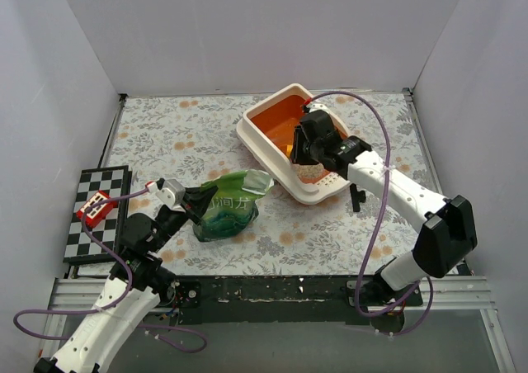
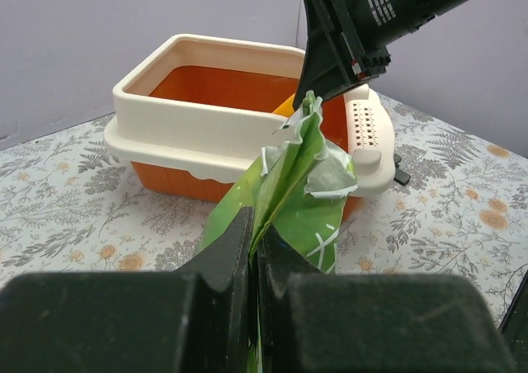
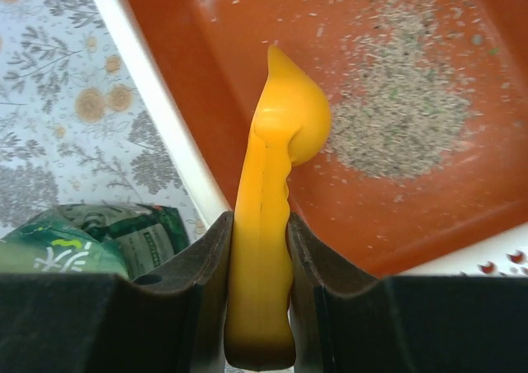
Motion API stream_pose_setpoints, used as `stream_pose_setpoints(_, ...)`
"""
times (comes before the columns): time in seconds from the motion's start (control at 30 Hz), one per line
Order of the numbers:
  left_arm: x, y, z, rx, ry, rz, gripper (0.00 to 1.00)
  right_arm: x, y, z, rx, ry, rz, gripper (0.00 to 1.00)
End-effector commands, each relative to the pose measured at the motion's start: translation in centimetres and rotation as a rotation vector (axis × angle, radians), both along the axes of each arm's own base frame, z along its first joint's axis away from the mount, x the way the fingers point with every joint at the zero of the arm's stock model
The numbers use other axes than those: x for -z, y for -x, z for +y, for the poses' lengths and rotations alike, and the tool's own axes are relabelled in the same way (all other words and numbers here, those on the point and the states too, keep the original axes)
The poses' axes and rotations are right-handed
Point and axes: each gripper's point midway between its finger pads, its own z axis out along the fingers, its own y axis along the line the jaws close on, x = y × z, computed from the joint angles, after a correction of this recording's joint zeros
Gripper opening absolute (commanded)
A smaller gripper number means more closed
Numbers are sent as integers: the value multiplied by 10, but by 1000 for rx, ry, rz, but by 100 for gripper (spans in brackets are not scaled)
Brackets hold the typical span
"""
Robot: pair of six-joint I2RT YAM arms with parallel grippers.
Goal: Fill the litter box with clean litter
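Left pincer (image 2: 254,233), nearest: fingers drawn almost together, pinching the thin top fold of the green bag (image 2: 293,183). The bag stands on the worktop (image 1: 165,134) just short of the litter box (image 2: 165,134), near its perforated ledge (image 2: 367,129).

Right pincer (image 3: 260,224), beyond: narrow, clamped on the handle of the scoop (image 3: 276,134). The scoop's bowl hangs inside the box, over the orange floor and close to the wall on the bag's side.

Clean litter (image 3: 404,117): only a small sandy heap on the box floor, past the scoop bowl, with stray grains around it. I judge the box far from full.

Risks as I read them:
- My hold on the bag is a slim fold of foil. If it slips, the bag slumps and litter goes onto the worktop, outside the box.
- The pinch looks to be closing the bag's mouth. Pushing the scoop in could tear the foil or drag the bag off.
- The scoop is held by its handle alone. A loaded bowl may twist between the pads and shed grains short of the box.
- The right arm hangs beside the bag, so a careless swing out of the box could knock it.
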Motion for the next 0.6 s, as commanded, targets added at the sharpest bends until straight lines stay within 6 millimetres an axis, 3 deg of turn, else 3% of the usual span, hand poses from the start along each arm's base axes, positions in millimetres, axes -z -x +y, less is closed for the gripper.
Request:
stream_pose_setpoints(0.0, -4, 6, -4, 37, -4, -19, 0, -58, -14, -42, 140, 110, -132, 1)
stream_pose_setpoints(0.1, -3, 12, -12, 95, -17, -17, 0, -90, -9, -69, 180, 175, -207, 1)
stream_pose_setpoints(0.23, -1, 22, -24, 186, -37, -19, 0, -104, 10, -87, 160, 240, -188, 1)
stream_pose_setpoints(0.33, 0, 30, -33, 267, -56, -6, 0, -115, 30, -88, 107, 189, -183, 1)
stream_pose_setpoints(0.57, 0, 37, -44, 352, -85, 67, 0, -185, 86, -69, -152, 10, -193, 1)
